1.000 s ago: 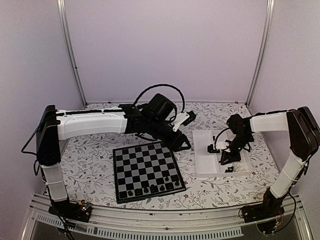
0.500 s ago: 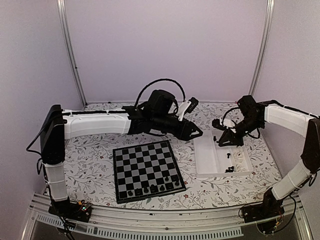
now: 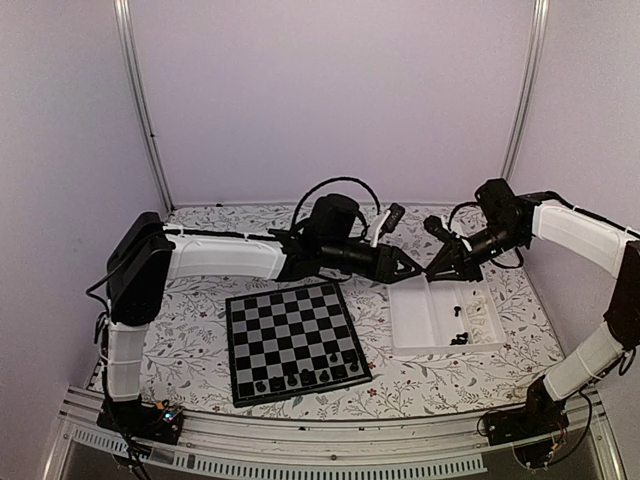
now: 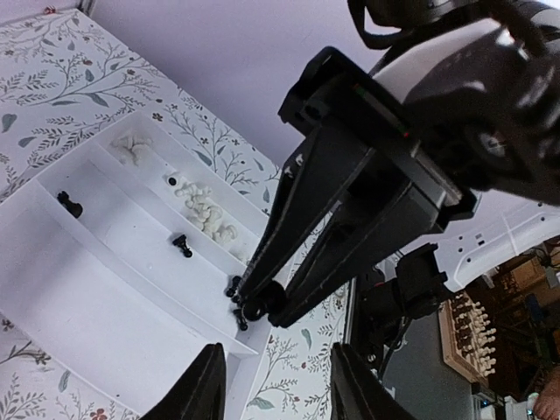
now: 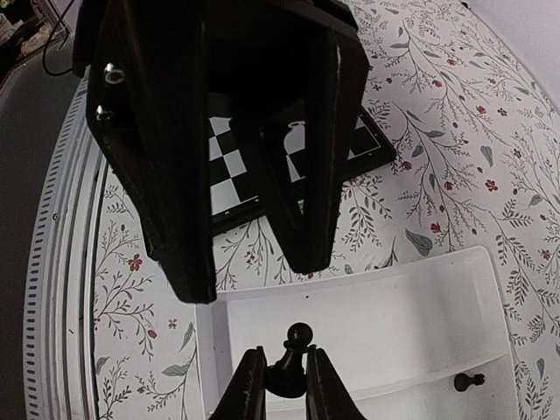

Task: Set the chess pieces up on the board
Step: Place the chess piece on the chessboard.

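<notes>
Spreading beneath the board (image 3: pixel 295 340), floral cloth (image 3: pixel 185 315), lilac walls (image 3: pixel 330 90), metal corner rails (image 3: pixel 140 100)

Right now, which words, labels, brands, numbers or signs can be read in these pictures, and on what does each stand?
None can be read. The chessboard and the white tray show no legible text; any marks on the board's border are too small to tell.

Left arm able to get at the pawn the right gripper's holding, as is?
Probably yes. The left gripper faces it with jaws open, the black pawn sticks out of the shut right gripper above the tray, and nothing lies between them.
</notes>
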Motion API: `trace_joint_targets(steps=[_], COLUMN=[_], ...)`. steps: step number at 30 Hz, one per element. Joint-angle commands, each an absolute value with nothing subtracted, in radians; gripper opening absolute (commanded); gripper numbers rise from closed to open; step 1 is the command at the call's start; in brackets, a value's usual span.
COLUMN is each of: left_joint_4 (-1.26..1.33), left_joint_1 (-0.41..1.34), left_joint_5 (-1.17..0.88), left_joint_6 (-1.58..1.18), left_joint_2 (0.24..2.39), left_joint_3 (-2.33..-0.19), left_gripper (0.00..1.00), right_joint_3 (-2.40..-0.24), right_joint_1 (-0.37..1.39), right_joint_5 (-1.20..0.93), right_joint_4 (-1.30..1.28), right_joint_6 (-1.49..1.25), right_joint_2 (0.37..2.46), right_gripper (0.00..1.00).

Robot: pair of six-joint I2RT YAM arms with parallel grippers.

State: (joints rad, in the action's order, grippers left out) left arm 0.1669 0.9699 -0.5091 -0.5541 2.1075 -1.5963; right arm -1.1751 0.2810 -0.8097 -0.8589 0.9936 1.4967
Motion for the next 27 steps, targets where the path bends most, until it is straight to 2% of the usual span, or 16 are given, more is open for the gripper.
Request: trace_joint_targets(steps=[1, 9, 24, 25, 27], left_joint_4=[0.280, 0.306, 0.350, 0.350, 0.350], left_joint_1=[0.958, 0.957, 0.954, 0.953, 0.949], left_joint_5=[-0.570, -0.607, -0.668, -0.670, -0.670], left_joint_6=[-0.627, -0.660, -0.701, -0.700, -0.698], left_joint_2=[2.141, 2.174, 2.200, 2.198, 2.187], left_joint_3=[-1.624, -1.636, -1.647, -1.647, -1.641], left_gripper=[0.42, 0.31, 0.03, 0.01, 0.00], right_joint_3=[-1.200, -1.205, -1.202, -1.202, -1.200], right_joint_1=[0.318, 0.337, 0.344, 0.344, 0.345], right_joint_5=[-0.849, -0.843, -0.825, -0.822, -0.807], right_joint_4=[-0.883, -0.873, -0.850, -0.847, -0.837], right_joint_6=[0.983, 0.965, 0.942, 0.934, 0.922], right_joint_2=[1.471, 1.467, 1.470, 1.470, 1.468], right_gripper=[0.15, 0.15, 0.16, 0.17, 0.29])
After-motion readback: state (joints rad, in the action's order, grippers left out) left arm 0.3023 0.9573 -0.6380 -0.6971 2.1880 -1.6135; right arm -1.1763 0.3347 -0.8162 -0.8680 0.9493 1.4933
